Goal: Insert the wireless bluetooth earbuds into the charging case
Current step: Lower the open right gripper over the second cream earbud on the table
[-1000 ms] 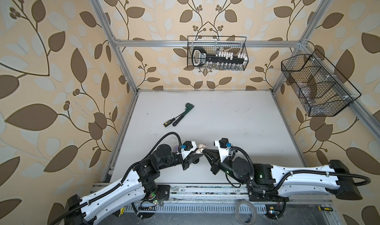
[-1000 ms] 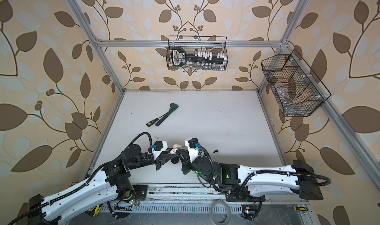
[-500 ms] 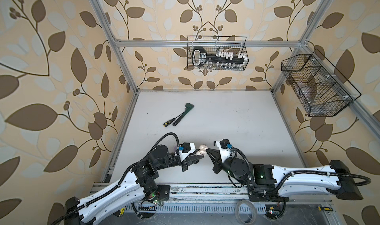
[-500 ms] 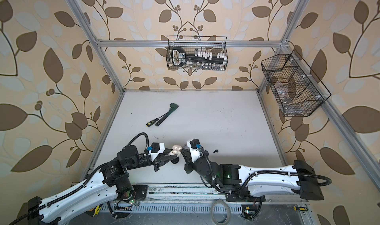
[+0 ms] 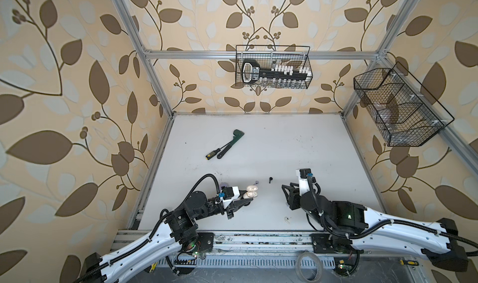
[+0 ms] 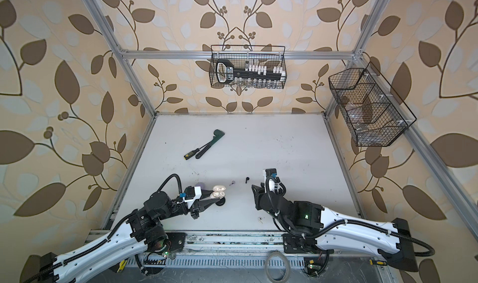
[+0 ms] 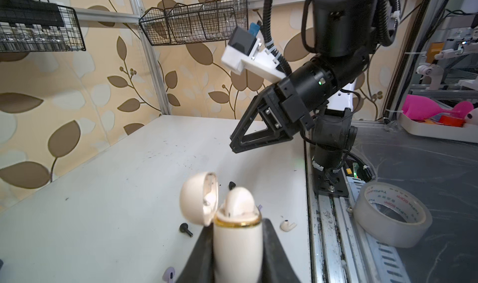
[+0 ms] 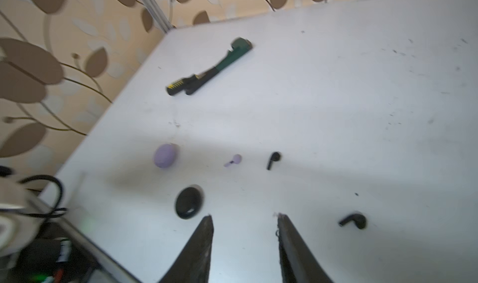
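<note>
Left pincer (image 7: 236, 224): jaws clamped on the cream case (image 7: 238, 248), 1 black finger on each flank, below the gold rim. The lid (image 7: 198, 201) is hinged open and tipped to 1 side. A cream rounded shape rises above the rim; earbud or insert, cannot tell. The case is carried off the table (image 5: 297, 139), near the front rail (image 5: 258, 239).

Right pincer (image 8: 243, 215): jaws stand apart with nothing between them, tips over bare table. It is well apart from the cream case, toward the right arm's side, and the lane between them is open.

Loose pieces, all placed from the cream case:
- lavender earbud (image 6: 232, 183): just beside it, on the back-wall side.
- near black earbud (image 5: 270, 179): a little farther out, between the case and the right pincer.
- far black earbud (image 8: 354, 221): beyond that, close to 1 finger of the right pincer.
- cream earbud (image 5: 286, 219): toward the front rail, near the table's edge.
- black case (image 8: 188, 202): shut, just beside on the rail side, partly under the left pincer in both top views.
- lavender case (image 8: 165, 155): shut, near, on the left arm's side by its wrist.
- wrench (image 5: 231, 143), with a screwdriver (image 5: 213, 152) touching it: well apart, toward the back wall.

From the cream case to the back wall and the right-side frame the table is bare past the wrench. A tape roll (image 7: 388, 217) lies off the table, past the rail.
</note>
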Robot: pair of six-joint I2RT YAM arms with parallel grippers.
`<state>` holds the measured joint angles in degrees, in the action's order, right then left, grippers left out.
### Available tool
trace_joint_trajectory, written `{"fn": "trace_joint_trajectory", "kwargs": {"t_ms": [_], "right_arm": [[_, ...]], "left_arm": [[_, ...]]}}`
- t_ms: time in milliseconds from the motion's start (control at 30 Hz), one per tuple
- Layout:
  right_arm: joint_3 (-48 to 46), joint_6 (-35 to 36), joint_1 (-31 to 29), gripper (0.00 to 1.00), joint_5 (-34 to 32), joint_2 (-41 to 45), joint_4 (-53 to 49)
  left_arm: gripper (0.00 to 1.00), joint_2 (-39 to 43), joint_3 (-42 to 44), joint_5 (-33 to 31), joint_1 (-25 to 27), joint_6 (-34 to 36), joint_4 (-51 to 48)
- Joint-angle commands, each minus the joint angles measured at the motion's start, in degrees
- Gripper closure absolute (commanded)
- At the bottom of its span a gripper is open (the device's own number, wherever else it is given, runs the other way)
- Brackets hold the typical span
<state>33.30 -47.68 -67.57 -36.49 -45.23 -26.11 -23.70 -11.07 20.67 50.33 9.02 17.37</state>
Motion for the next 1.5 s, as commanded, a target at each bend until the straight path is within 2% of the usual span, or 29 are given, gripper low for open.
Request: {"fn": "trace_joint_trajectory", "kwargs": {"t_ms": [0,233,467,633,700,800,933,1167,1267,1467], "right_arm": [[-1.22,-4.91,4.32,0.49,5.86,-2.66,-10.32],[-4.43,-4.16,10.33,0.38,11.39,-3.55,-10.37],[-8.71,-2.13,16.28,0.38,18.43,-4.61,-7.1],[-8.4,0.48,18.36,0.42,23.3,-9.2,-3.34],[-7.86,1.44,17.44,0.43,25.14,-10.48,-2.16],[-6.44,0.33,13.76,0.43,22.58,-11.5,-3.91],[-6.06,-3.53,7.37,0.46,20.11,-11.69,-7.05],[-5.88,-8.73,-4.59,0.48,20.67,-14.1,-6.7],[-5.74,-9.57,-6.68,0.52,21.31,-17.06,-5.84],[-5.85,-10.58,-6.96,0.67,20.59,-22.0,-5.9]], "left_arm": [[1.0,2.14,-1.04,-1.59,0.48,0.42,4.08],[1.0,4.05,-0.71,-2.37,0.48,-0.4,1.97],[1.0,5.5,-0.62,-1.94,0.47,-0.5,0.83],[1.0,5.08,-1.1,-0.98,0.48,-0.46,0.23],[1.0,5.03,-1.15,-0.89,0.48,-0.42,0.07],[1.0,5.05,-1.15,-0.69,0.47,-0.31,-0.03],[1.0,4.88,-1.15,-1.02,0.48,-0.14,-0.05],[1.0,3.28,-1.75,-0.55,0.48,0.08,-0.2],[1.0,3.2,-2.02,-0.23,0.48,-0.01,-0.57],[1.0,3.97,-2.03,-0.18,0.47,-0.14,-1.01]]}}
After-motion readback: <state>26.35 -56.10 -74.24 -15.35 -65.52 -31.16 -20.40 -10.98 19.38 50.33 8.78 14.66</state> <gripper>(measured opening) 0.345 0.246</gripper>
